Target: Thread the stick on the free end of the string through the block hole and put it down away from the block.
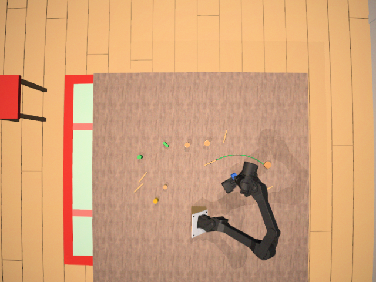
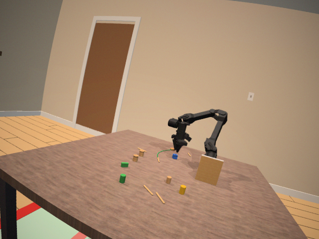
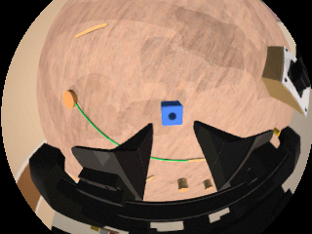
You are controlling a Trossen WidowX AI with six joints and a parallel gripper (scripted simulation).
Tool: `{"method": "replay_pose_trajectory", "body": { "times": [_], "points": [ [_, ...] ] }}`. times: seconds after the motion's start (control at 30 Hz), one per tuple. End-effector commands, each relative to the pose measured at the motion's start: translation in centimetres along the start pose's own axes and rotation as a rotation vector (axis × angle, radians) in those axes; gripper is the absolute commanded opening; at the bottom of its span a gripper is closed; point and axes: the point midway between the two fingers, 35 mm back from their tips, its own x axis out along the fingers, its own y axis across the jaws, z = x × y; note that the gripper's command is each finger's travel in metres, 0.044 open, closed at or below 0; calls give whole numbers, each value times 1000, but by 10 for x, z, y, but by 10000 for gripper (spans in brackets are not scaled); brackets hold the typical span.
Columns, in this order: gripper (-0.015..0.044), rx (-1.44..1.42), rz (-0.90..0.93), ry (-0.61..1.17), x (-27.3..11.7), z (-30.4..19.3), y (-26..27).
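The block is a small blue cube [image 1: 233, 175] [image 2: 175, 156] [image 3: 172, 113] with a dark hole in its face. A green string [image 1: 239, 155] [image 2: 161, 153] [image 3: 97, 127] runs from the round wooden button [image 1: 267, 164] [image 2: 172, 148] [image 3: 69, 97] in an arc to the thin stick [image 1: 209, 164] [image 2: 158, 159], which lies flat on the table. My gripper [image 2: 177, 150] [image 3: 174, 125] points down between the button and the cube, just above the table. Its fingers stand half open with nothing between them. In the wrist view the string passes under the gap and the cube lies just ahead of the fingertips.
A tan board [image 1: 198, 209] [image 2: 208, 170] [image 3: 276, 72] stands by the arm's base. Loose sticks [image 1: 225, 136] [image 1: 142, 177] [image 1: 138, 187] [image 1: 269, 187] lie about. Green [image 1: 139, 157] [image 1: 165, 144], wooden [image 1: 187, 144] [image 1: 207, 143] [image 1: 164, 187] and yellow [image 1: 155, 200] cylinders stand to the left.
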Motion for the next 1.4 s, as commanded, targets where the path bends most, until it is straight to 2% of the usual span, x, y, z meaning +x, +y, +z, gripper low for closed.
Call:
{"method": "replay_pose_trajectory", "body": {
  "times": [0.0,0.77,0.97,1.17,1.23,1.37],
  "points": [
    [236,-5,-6,0,7,0,-1],
    [236,-5,-1,-2,37,2,-2],
    [79,-2,2,-5,35,2,-1],
    [39,-2,2,-5,35,2,-1],
    [0,-2,2,-5,35,2,-1],
    [0,-2,2,-5,35,2,-1]
  ]
}}
